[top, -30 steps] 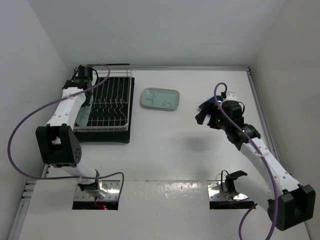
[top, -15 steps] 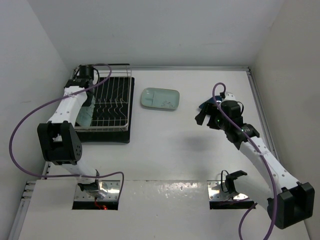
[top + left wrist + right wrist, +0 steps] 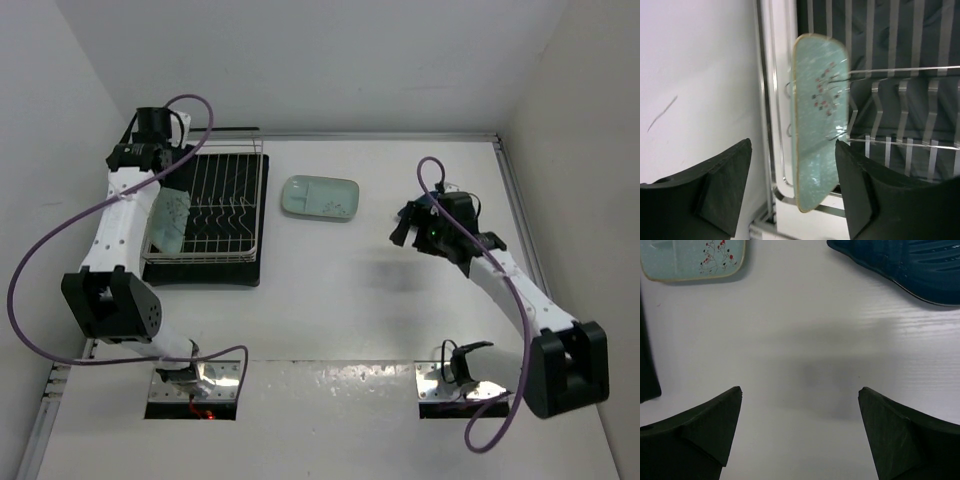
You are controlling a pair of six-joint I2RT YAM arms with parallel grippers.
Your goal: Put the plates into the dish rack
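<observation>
1. I judged the job one-third done. One racked mint plate (image 3: 817, 145) stood on edge among the tines at the left side of the dish rack (image 3: 225, 180), which sat on its black drip tray (image 3: 255, 272).
2. My left gripper (image 3: 792, 170) hung above that plate with its fingers spread wide and nothing between them. From the wrist view I saw no contact with the plate, which seemed to be carried by the wires alone, tilted a little.
3. The second mint plate (image 3: 320, 197) lay flat on the table (image 3: 330, 300), just right of the rack and well apart from either arm.
4. The blue leaf dish (image 3: 910, 265) lay flat on the table too. It sat at the far right, with only its near edge showing in the right wrist view.
5. My right gripper (image 3: 800, 405) hovered over bare table between those two dishes, its fingers wide apart and holding nothing.
6. I read the step in hand as the start of the next pickup, with the right arm nearest the blue dish.
7. That move would have called for swinging the open fingers over the dish's rim and coming down low, since a flat dish offers only its edge to pinch.
8. I would have kept the left arm clear of the racked plate, so as not to knock it out of its slot.
</observation>
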